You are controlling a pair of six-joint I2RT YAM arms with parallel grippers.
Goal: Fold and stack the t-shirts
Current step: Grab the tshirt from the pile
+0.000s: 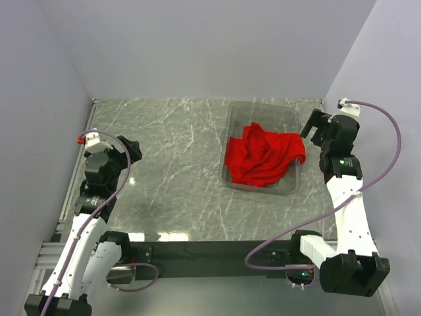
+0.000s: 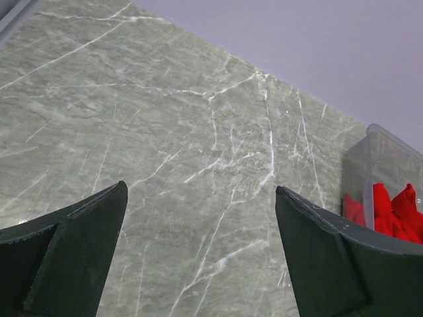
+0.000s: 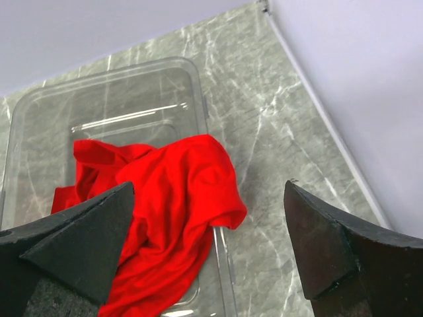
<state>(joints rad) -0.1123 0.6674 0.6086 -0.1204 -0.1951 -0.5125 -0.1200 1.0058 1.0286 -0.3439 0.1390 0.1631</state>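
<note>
You have open desk point(image 1: 164, 171) across the left and middle, so the left end effector point(image 1: 133, 151), jaws spread wide, can pass there freely. On the right, the clear plastic bin point(image 1: 260, 110) stands in the way of any low sweep. The red t-shirt point(image 1: 263, 158) heaps inside it and drapes over its right rim, near the right end effector point(image 1: 310, 130), which is also spread wide. Between the bin and the right wall point(image 1: 368, 66) you get only a narrow strip of desk.
</note>
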